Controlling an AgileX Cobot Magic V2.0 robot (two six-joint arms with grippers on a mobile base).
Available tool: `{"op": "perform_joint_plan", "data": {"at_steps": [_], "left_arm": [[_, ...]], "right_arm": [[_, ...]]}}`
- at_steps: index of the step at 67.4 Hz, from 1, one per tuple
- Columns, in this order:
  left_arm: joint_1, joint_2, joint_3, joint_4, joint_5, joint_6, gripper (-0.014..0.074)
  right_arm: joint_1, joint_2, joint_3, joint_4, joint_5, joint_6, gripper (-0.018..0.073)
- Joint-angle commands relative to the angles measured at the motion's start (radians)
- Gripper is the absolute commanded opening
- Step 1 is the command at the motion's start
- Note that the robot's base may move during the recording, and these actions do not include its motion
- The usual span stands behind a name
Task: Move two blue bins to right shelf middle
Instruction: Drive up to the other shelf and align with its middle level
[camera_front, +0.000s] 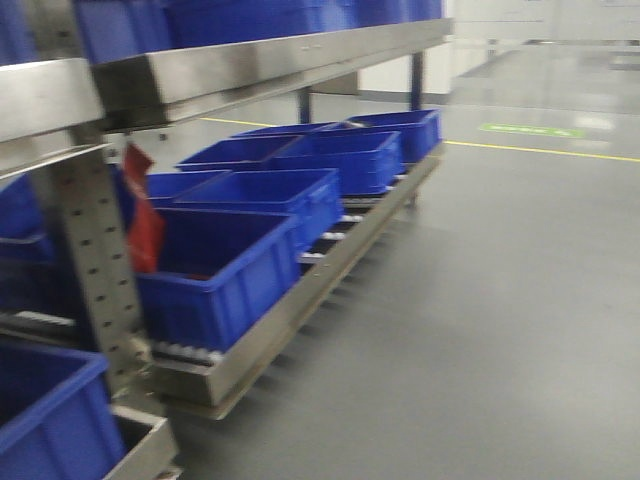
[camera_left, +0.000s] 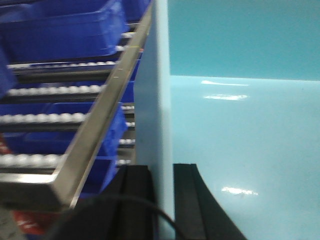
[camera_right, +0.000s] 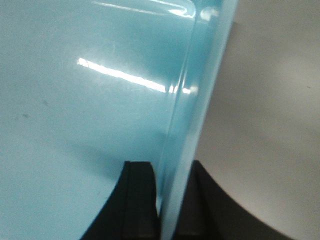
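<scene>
Left of our left fingers ran the steel shelf rail, with stored blue bins on rollers beyond. Those fingers clamped 1 wall of a pale blue bin. Our right fingers pinched a pale blue bin wall likewise, with the floor to their right.

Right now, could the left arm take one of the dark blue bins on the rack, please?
Probably not: the left claw is shut on the wall of a pale bin, leaving no free grip, and a steel rail lies between it and the dark bins.
</scene>
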Motion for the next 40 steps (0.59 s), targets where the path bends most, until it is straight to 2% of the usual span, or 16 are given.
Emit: {"op": "perform_joint_plan", "data": {"at_steps": [1,40], "left_arm": [[-0.007,-0.019,-0.014,-0.051,-0.11,-0.003,-0.0111],[-0.007,-0.019,-0.014,-0.051,-0.11,-0.003,-0.0111]], "right_arm": [[0.004,-0.009,-0.008,0.015,-0.03,-0.02,-0.0151],[0.004,-0.009,-0.008,0.015,-0.03,-0.02,-0.0151]]}}
